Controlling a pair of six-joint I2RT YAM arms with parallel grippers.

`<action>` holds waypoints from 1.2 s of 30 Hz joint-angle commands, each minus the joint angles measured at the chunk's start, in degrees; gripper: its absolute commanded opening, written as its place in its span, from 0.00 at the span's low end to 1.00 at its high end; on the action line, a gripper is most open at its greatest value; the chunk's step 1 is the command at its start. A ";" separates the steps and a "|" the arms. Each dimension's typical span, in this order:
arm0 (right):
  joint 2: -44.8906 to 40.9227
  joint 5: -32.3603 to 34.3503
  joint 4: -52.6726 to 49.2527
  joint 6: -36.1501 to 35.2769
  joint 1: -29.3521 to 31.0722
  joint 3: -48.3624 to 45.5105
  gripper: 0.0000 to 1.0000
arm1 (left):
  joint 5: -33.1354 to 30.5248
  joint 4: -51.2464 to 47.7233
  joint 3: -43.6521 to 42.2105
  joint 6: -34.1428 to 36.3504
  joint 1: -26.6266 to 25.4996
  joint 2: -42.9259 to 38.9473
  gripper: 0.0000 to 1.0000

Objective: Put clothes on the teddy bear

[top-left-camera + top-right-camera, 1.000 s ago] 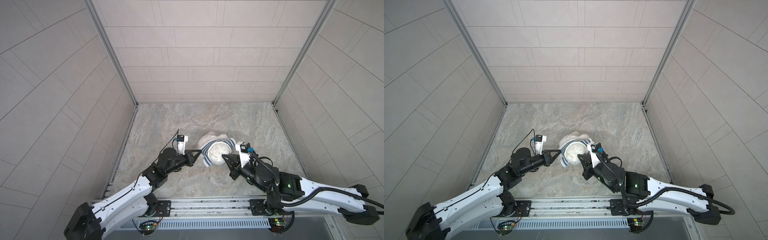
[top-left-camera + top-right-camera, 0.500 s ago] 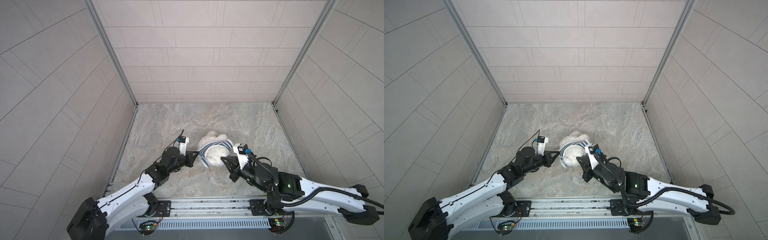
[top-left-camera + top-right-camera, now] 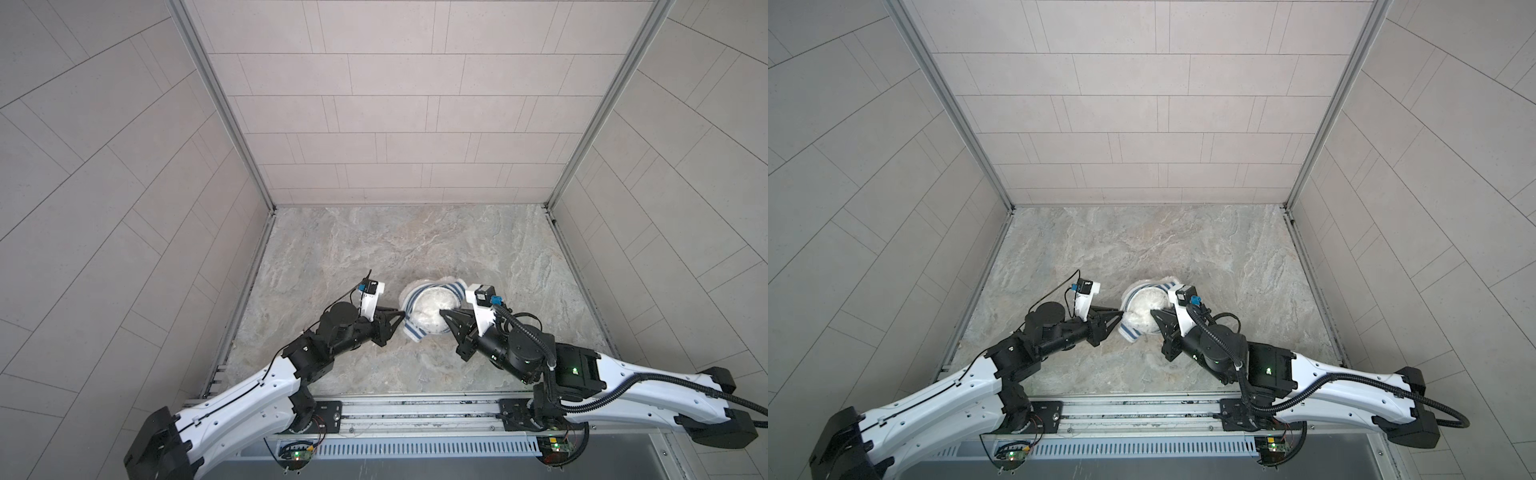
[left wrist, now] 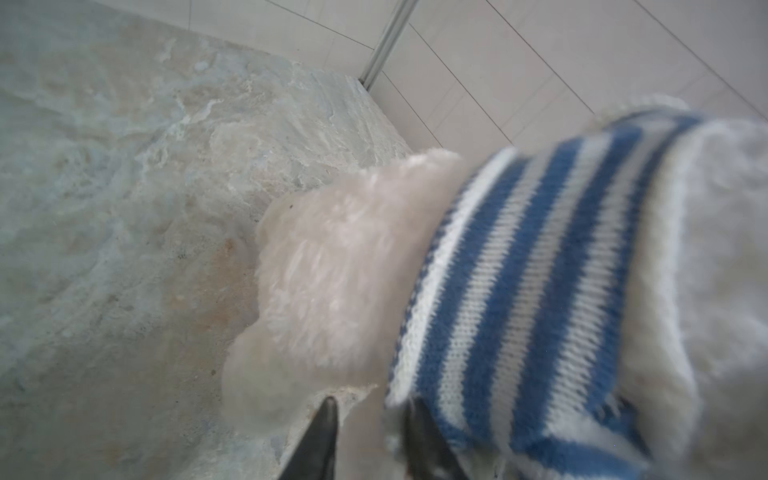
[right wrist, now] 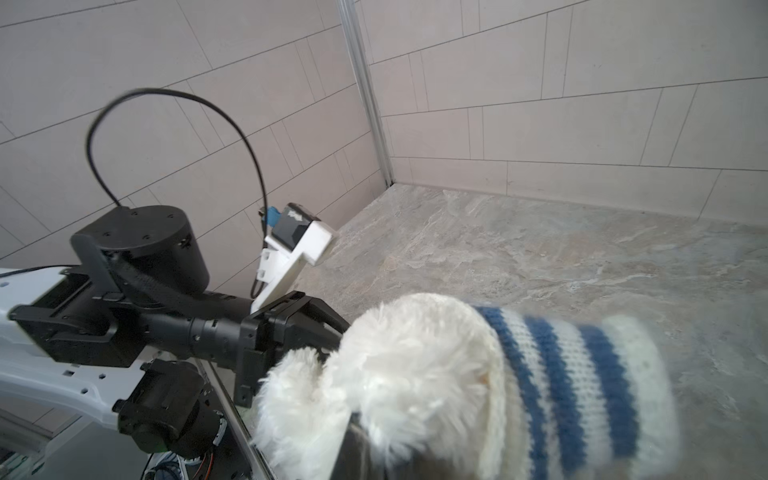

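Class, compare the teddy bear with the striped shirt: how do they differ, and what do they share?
The teddy bear is white and fluffy; the striped shirt is knitted, blue and white. The shirt wraps the bear as a band; the bear's fur sticks out on both sides. Both look soft.

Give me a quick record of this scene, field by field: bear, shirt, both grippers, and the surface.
bear: white plush, between the two grippers
shirt: blue-and-white striped, bunched round the bear, fur showing either side
left gripper: open, tips at the shirt's hem
right gripper: shut, tips buried in the fur
surface: stone tabletop
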 commanded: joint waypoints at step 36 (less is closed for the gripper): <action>3.48 -0.52 -0.74 2.81 -4.06 4.75 0.00 | -16.21 -6.38 23.52 35.67 -19.62 14.03 0.56</action>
